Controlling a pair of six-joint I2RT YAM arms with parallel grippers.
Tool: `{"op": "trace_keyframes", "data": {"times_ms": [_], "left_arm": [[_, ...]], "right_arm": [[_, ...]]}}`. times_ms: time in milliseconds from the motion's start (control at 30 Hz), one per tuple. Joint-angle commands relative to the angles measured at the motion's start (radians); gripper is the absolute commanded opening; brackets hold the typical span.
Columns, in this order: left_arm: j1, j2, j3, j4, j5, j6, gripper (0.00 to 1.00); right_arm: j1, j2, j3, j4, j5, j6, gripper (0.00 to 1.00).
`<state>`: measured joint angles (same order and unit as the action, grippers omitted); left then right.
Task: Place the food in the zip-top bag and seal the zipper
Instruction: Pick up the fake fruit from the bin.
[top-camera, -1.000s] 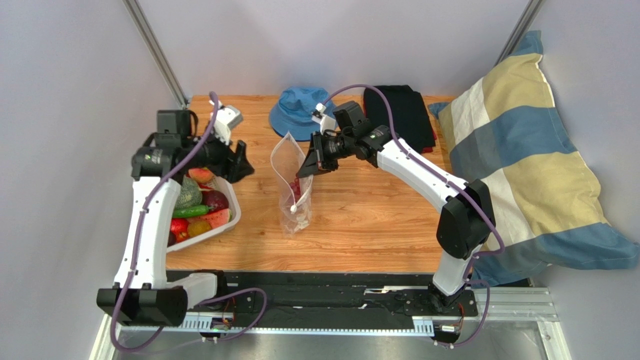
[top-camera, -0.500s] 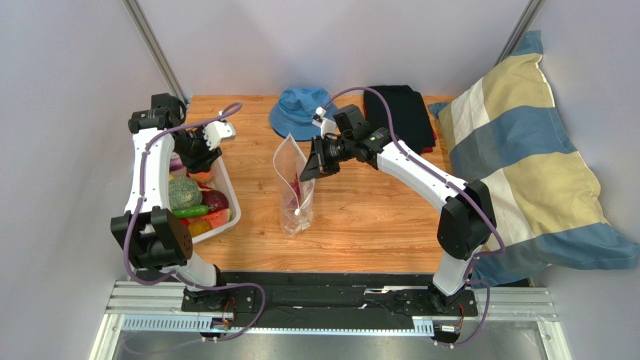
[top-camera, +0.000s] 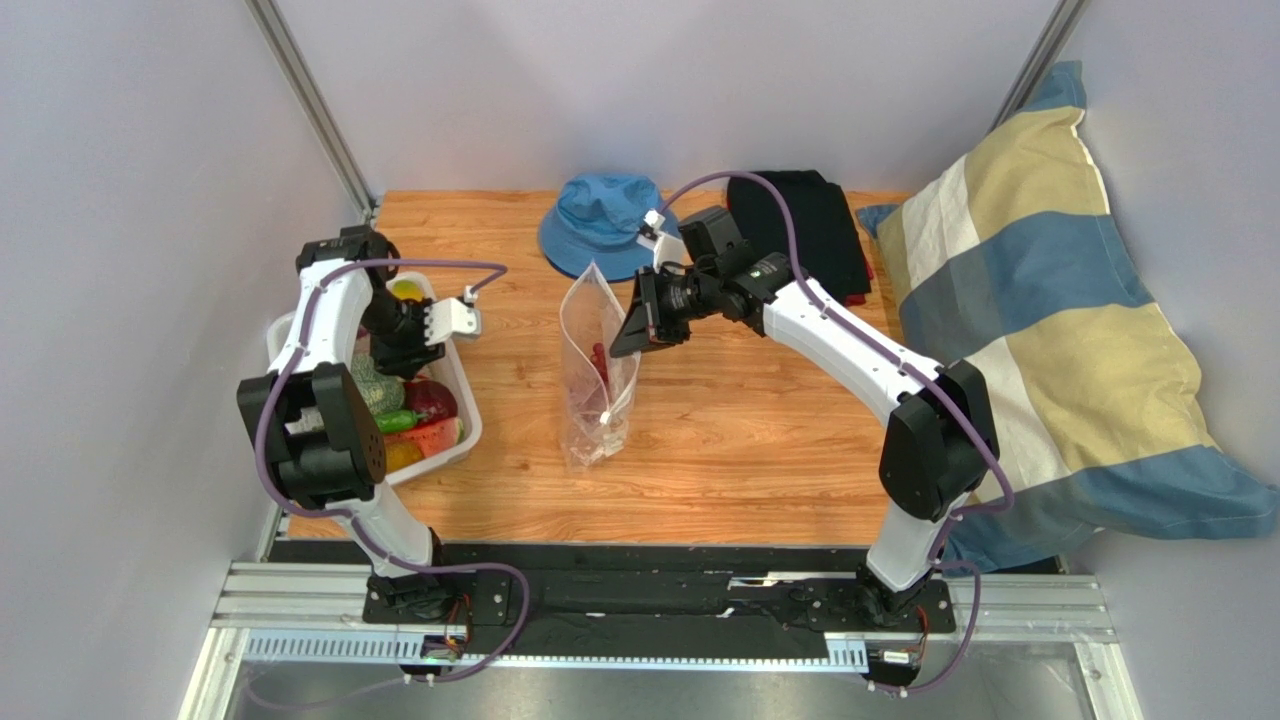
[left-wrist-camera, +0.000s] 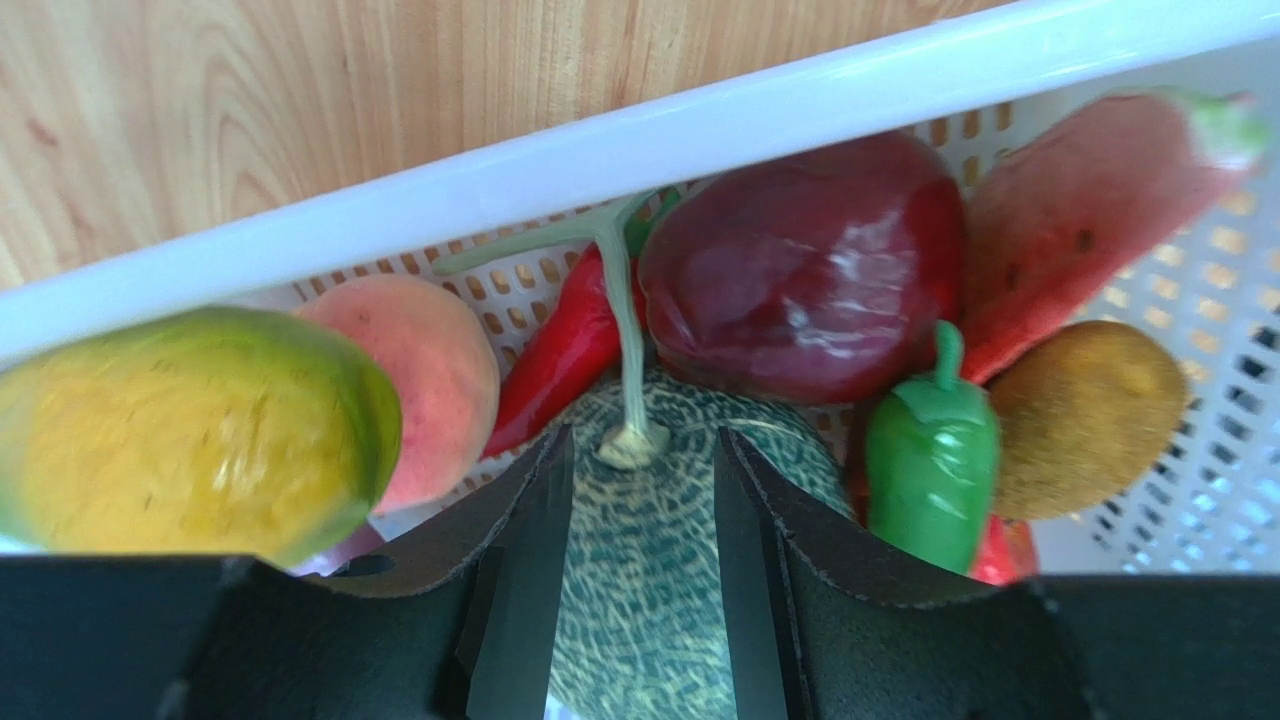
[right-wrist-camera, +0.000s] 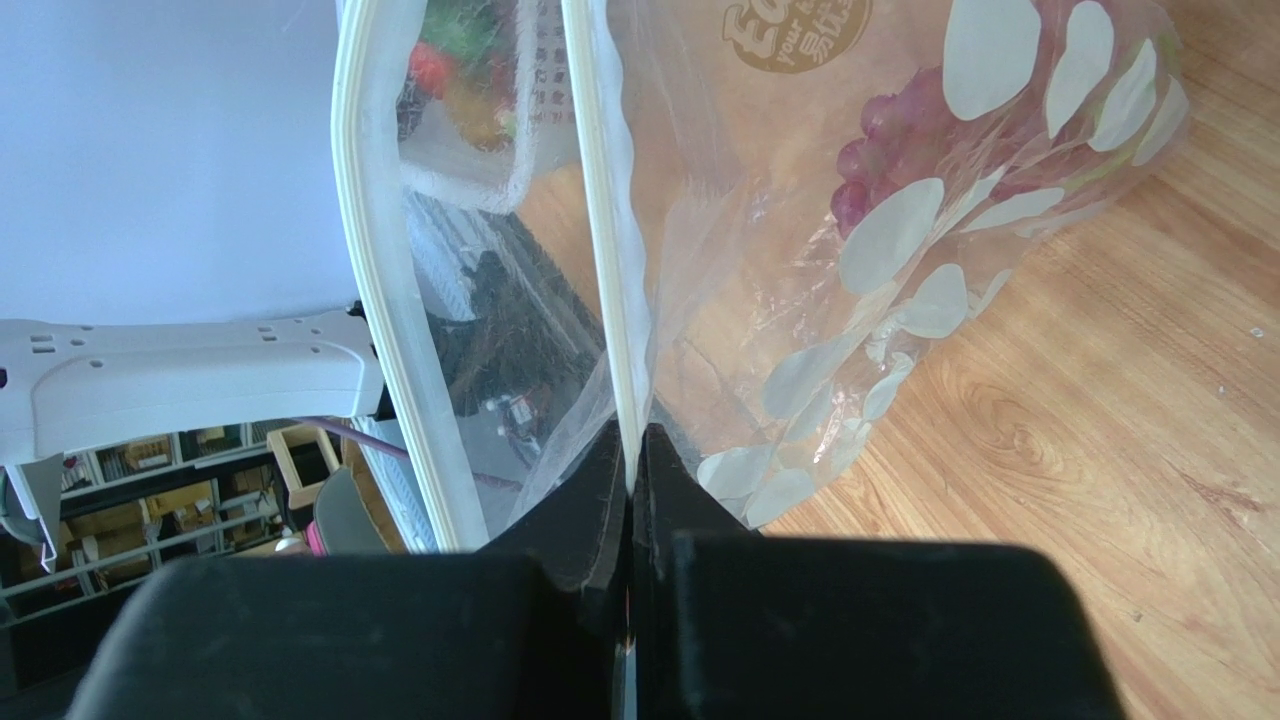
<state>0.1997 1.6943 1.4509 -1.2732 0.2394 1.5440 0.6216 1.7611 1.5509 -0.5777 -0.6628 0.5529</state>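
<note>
The zip-top bag (top-camera: 594, 390) stands on the table with its mouth open and purple grapes (right-wrist-camera: 887, 128) inside. My right gripper (top-camera: 628, 333) is shut on one zipper (right-wrist-camera: 609, 225) strip midway along the right side of the bag's mouth and holds it up. My left gripper (top-camera: 406, 338) hangs over the white mesh basket (top-camera: 469, 413). It is open, its fingers (left-wrist-camera: 519, 570) astride the stem of the ribbed green squash ball (left-wrist-camera: 646, 585). Around it lie a dark red fruit (left-wrist-camera: 804, 263), watermelon slice (left-wrist-camera: 1097, 195), red pepper (left-wrist-camera: 564, 353), a green vegetable (left-wrist-camera: 932, 458), a yellow-green fruit (left-wrist-camera: 181, 428) and a peach (left-wrist-camera: 421, 368).
A blue hat (top-camera: 601, 222) and a black cloth (top-camera: 804, 225) lie at the table's back edge. A striped pillow (top-camera: 1052, 300) leans at the right. The basket's rim (left-wrist-camera: 751, 113) lies just beyond my left fingers. A brown kiwi (left-wrist-camera: 1085, 413) sits at the basket's side.
My left arm has swung from beside the bag back over the basket and lowered onto the squash ball. My right gripper has kept hold of the bag and shifted slightly right.
</note>
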Motion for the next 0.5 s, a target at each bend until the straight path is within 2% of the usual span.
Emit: {"op": "trace_keyframes", "data": {"times_ms": [0,467], "left_arm": [[0.000,0.047,-0.007,0.058,-0.015,0.091,0.48],[-0.026,0.126,-0.058,0.087,-0.098,0.130,0.51]], "right_arm": [[-0.006,-0.045,-0.005,0.016,0.003,0.001,0.00],[-0.011,-0.012,0.021,0.018,-0.008,0.015,0.00]]}}
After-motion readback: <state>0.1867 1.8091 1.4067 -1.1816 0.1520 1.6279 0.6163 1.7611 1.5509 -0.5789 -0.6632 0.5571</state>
